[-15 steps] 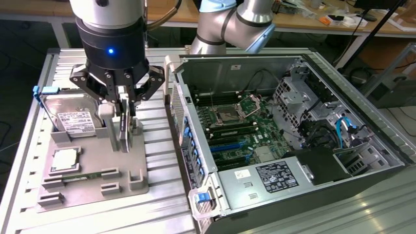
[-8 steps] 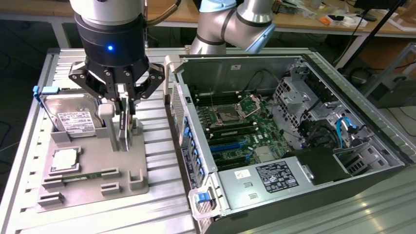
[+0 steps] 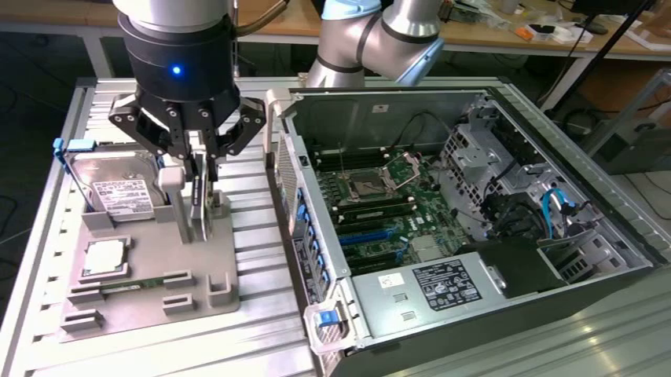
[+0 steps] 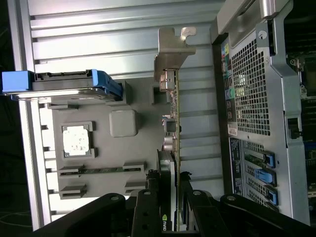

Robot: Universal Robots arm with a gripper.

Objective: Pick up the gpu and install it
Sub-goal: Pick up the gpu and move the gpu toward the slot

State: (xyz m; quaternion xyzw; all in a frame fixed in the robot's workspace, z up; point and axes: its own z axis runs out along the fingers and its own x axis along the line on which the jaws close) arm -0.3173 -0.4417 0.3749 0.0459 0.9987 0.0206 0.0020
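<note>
The gpu (image 3: 199, 220) stood on edge in the gray holder (image 3: 147, 302), left of centre in the exterior view, silver bracket (image 4: 170, 54) at one end. The gripper (image 3: 199, 184) had its fingers pinched on the card's top edge. Hard drive (image 3: 118, 188) just beside it; open computer case (image 3: 504, 259) on the exterior view's right.

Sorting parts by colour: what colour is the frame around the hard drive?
Blue frame on the hard drive, clearest in the wrist view.
</note>
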